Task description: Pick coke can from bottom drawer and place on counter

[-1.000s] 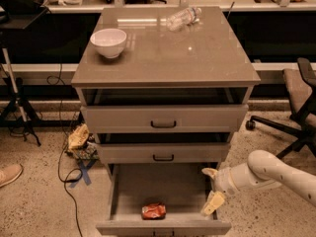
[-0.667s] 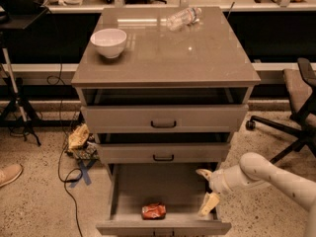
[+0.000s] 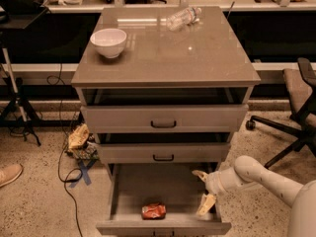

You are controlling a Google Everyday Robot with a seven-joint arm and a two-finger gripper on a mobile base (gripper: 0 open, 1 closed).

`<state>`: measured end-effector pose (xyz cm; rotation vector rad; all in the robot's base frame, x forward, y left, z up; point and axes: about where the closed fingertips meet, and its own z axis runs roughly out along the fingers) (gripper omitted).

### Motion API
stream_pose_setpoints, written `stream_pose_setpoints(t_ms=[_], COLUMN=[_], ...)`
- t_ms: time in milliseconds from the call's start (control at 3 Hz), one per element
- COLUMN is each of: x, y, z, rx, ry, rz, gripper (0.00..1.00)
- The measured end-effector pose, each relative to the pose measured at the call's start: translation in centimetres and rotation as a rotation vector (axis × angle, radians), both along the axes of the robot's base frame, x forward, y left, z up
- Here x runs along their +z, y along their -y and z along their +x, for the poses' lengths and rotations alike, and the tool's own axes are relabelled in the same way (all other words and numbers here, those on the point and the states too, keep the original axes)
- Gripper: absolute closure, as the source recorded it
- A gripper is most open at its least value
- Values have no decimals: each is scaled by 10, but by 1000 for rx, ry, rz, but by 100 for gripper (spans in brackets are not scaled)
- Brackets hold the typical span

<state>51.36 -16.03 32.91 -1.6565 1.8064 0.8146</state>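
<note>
Crept a bit leftward: white two-finger gripper (image 3: 203, 189), over right side of pulled-out grey-taupe bottom drawer (image 3: 143, 184), jaws wide open. Small red dented coke can (image 3: 153, 211) near drawer front, untouched. Closing in, looks like.

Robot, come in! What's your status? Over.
Open pincer in bottom drawer, right side. Red coke can on drawer floor, left of pincer, not gripped. Nothing between them.
</note>
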Motion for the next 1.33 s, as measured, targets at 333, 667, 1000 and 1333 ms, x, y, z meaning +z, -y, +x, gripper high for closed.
stream_pose_setpoints(t_ms=[333,667,1000,1333], x=[-20,-61,-95,-118], y=[-7,-33,-65,-90], z=[-1,8,13,22], rx=[31,104,161,147], ry=[-30,-17,32,84], rz=[18,29,47,66], gripper=[0,0,0,0])
